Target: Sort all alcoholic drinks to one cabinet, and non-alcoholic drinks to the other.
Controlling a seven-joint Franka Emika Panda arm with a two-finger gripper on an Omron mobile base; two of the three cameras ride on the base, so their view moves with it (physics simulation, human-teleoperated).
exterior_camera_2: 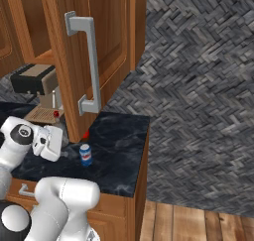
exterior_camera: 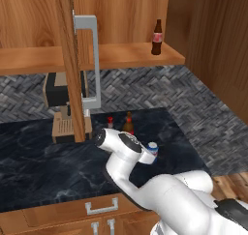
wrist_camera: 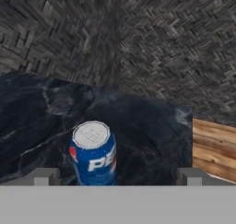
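One soda can (wrist_camera: 93, 152) (upright) stands ahead of open gripper (wrist_camera: 118, 176) fingertips.

Open wooden cabinet door (exterior_camera: 68, 60) with grey handle (exterior_camera: 92, 60); coffee machine (exterior_camera: 60, 103) on dark marble counter (exterior_camera: 43, 161); grey herringbone backsplash (exterior_camera_2: 198, 76); drawer with handle (exterior_camera: 101, 207).

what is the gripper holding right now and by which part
Nothing. The gripper is open, its fingertips wide apart and still short of the blue soda can, which stands upright on the counter, ungripped.
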